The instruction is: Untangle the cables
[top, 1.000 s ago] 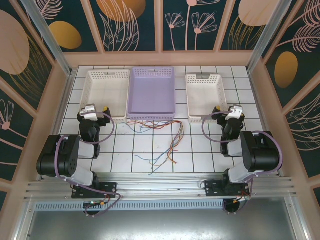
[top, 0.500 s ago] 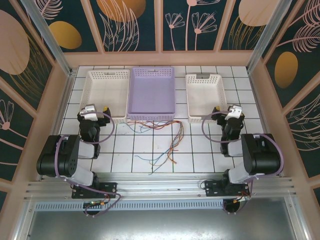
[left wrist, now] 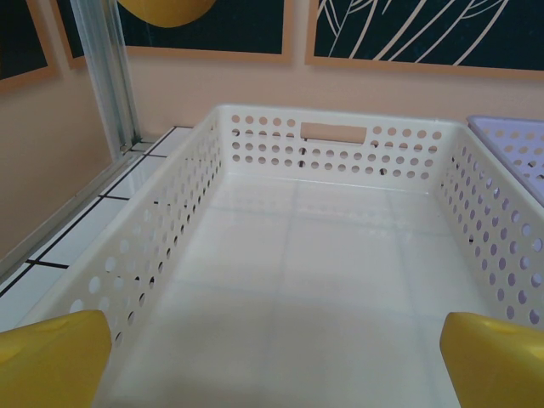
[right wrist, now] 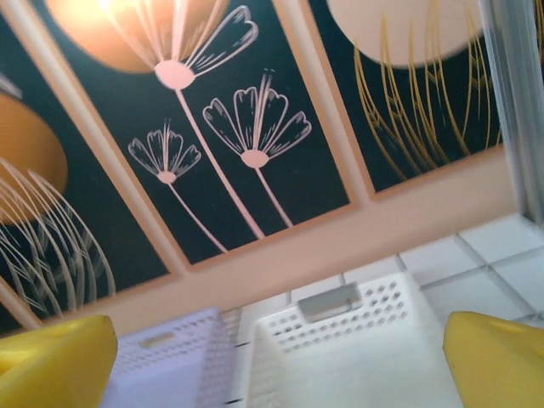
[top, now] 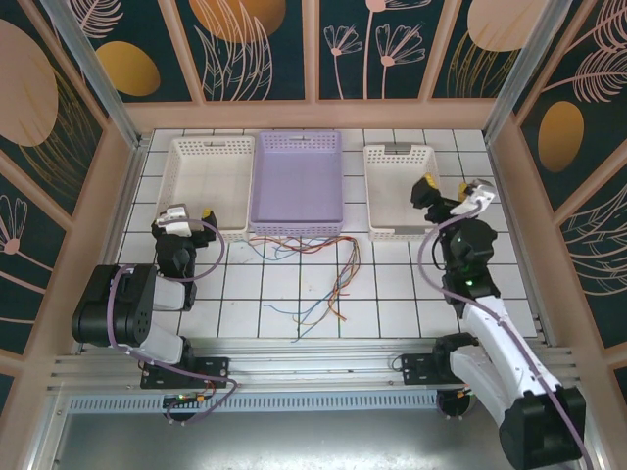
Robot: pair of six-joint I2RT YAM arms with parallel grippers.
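Observation:
The cables lie as a loose tangle of thin red, yellow and blue wires on the white tiles, just in front of the purple basket; some ends trail toward the near edge. My left gripper rests low at the left, facing the left white basket, its yellow fingers wide apart and open with nothing between them. My right gripper is raised beside the right white basket, tilted upward toward the back wall, open and empty, with yellow fingers at the frame corners. Both grippers are well away from the cables.
Three baskets stand in a row at the back: white, purple, white. Aluminium posts and panelled walls close in the table on three sides. Thick purple cables loop off each arm.
The right arm has unfolded and risen, carrying its gripper up and toward the back beside the right basket. The left arm and the cables have not moved.

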